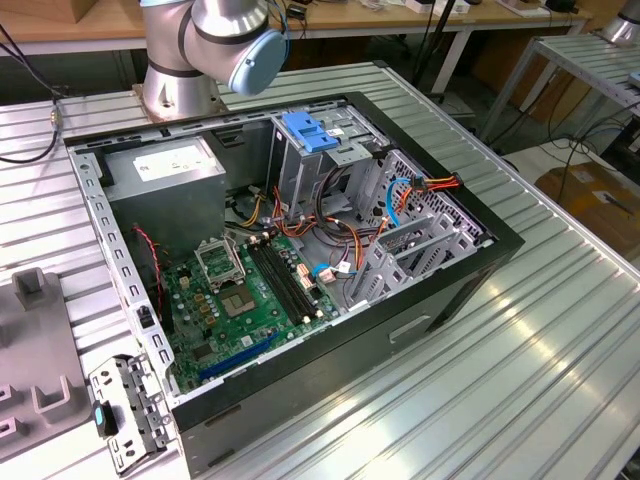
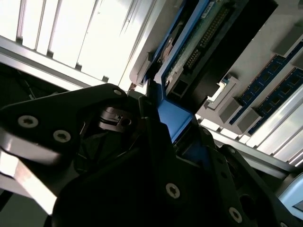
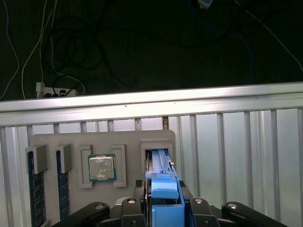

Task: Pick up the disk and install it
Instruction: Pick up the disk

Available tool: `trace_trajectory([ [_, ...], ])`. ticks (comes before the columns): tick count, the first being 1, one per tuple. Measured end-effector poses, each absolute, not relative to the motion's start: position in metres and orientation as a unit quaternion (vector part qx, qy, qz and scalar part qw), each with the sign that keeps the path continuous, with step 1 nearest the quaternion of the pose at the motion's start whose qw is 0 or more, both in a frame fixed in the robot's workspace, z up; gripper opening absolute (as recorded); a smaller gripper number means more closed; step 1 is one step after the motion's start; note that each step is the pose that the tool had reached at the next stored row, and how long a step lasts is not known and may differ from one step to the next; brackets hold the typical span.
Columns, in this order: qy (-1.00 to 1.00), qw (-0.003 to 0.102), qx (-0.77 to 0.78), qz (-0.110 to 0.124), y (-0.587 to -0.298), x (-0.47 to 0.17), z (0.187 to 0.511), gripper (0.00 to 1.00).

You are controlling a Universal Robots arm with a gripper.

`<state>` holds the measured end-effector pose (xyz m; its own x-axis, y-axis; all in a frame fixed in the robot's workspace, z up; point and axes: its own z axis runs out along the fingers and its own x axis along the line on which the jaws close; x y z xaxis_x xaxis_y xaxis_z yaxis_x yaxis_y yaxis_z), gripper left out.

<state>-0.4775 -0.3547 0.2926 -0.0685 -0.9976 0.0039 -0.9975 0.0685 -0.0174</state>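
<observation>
While it stood edgewise in the grey plastic tray point(image 3: 128, 140), your black gripper's point(image 3: 164, 207) fingers clamped the dark, blue-railed rectangular disk point(image 3: 163, 185). That tray point(image 1: 40, 335) lay at eight o'clock of the black computer case point(image 1: 330, 370).

Ribbed aluminium table point(image 1: 520, 330); wooden bench point(image 1: 60, 25) behind; cardboard box point(image 1: 590, 200) on floor.

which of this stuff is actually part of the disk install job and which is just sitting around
Part of the job:
the disk, its blue rail gripped in the claw
the open computer case, probably for the install

Just lying about:
processor chip and memory sticks in the grey tray
blue latch piece and power supply in the case
</observation>
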Motion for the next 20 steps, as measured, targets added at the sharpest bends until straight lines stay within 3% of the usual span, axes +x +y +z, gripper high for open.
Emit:
trace_trajectory([
  [20,0.731,0.005,-0.683,-0.008,-0.3547,-0.4775,0.2924,0.37],
])
